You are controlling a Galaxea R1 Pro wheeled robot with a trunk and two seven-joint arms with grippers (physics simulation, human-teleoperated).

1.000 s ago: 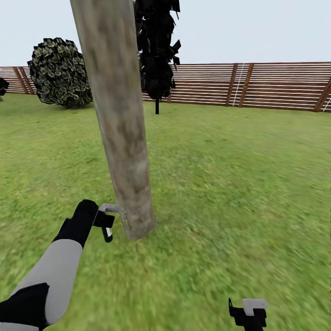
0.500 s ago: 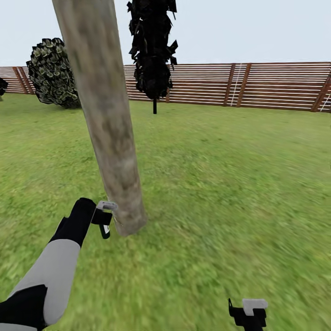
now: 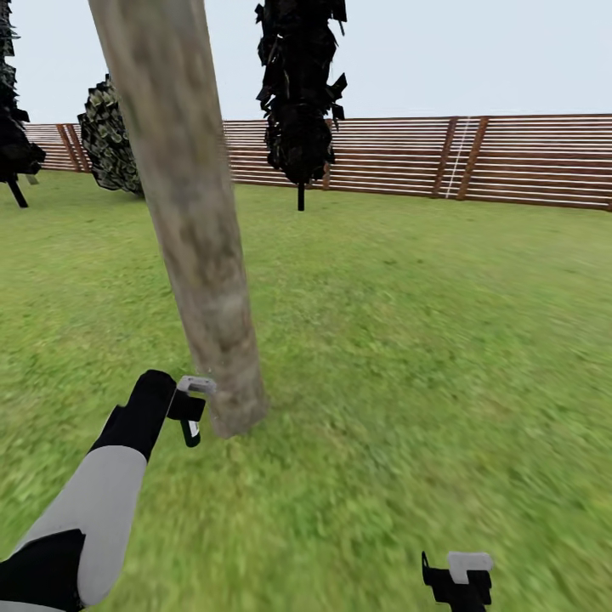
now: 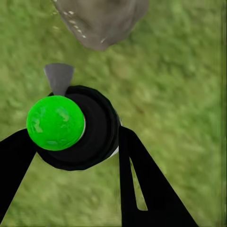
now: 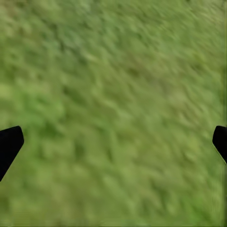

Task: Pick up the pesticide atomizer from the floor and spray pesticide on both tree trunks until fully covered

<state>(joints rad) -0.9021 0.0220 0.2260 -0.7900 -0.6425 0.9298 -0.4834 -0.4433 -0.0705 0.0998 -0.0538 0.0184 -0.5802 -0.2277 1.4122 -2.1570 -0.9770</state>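
Observation:
A thick beige-grey tree trunk point(image 3: 197, 246) leans up from the lawn point(image 3: 408, 340) at the left of the head view. My left gripper point(image 3: 190, 413) hangs low beside the trunk's base, shut on the pesticide atomizer point(image 3: 195, 387). In the left wrist view the atomizer point(image 4: 71, 127) shows a bright green cap on a black body, with black fingers point(image 4: 142, 184) on either side. Its grey nozzle point(image 4: 59, 76) points at the trunk's base point(image 4: 101, 21), where a few white specks show. My right gripper point(image 3: 459, 578) is open low at the right, its fingertips point(image 5: 9, 144) spread over bare grass.
A black-foliaged tree point(image 3: 299, 102) with a thin stem stands behind the trunk. A round dark bush point(image 3: 109, 144) and another black tree point(image 3: 13, 144) stand far left. A brown slat fence point(image 3: 476, 157) closes the lawn at the back. Grass stretches open to the right.
The whole view has shifted, so the camera has moved: the trunk now stands further left and a black tree has come in at the far left. The left gripper stays at the trunk's base.

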